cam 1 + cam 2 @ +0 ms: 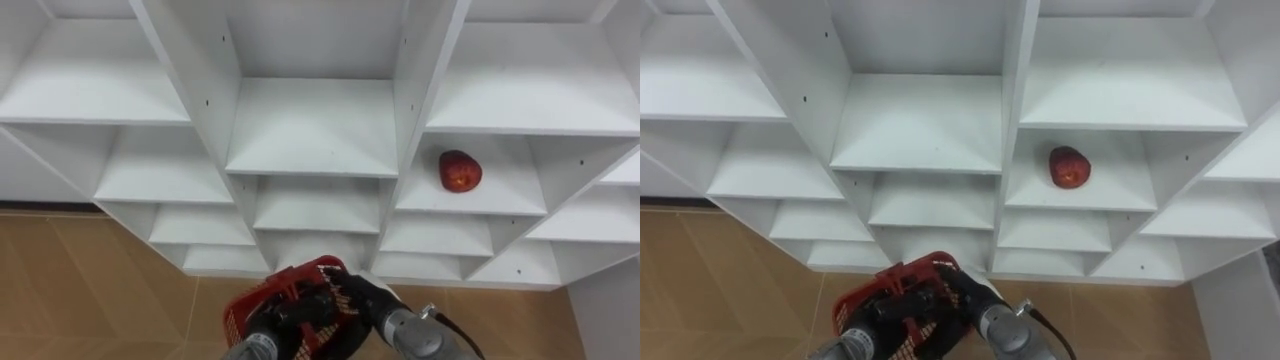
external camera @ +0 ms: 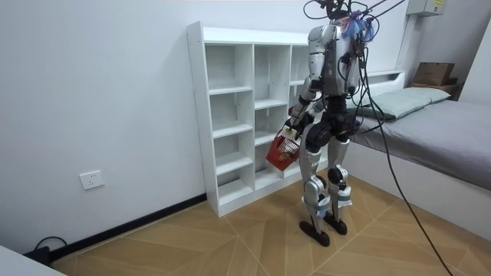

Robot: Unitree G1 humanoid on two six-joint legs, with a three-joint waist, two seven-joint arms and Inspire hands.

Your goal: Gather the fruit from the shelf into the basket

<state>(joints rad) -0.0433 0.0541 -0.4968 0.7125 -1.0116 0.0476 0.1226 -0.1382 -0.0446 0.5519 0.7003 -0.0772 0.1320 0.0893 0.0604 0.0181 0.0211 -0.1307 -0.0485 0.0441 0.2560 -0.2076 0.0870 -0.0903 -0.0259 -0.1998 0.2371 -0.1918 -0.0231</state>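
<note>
The right hand opens while the left hand point(image 1: 283, 322) curls tight on the basket point(image 1: 243, 318), keeping it low (ready for fruit). The apple point(image 1: 460, 171) waits on a shelf point(image 1: 480, 207) above-right of them.

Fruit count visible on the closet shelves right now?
1. A red fruit sits on a shelf in the closet's right column. The red basket below is mostly hidden inside, so it may hold more.
</note>
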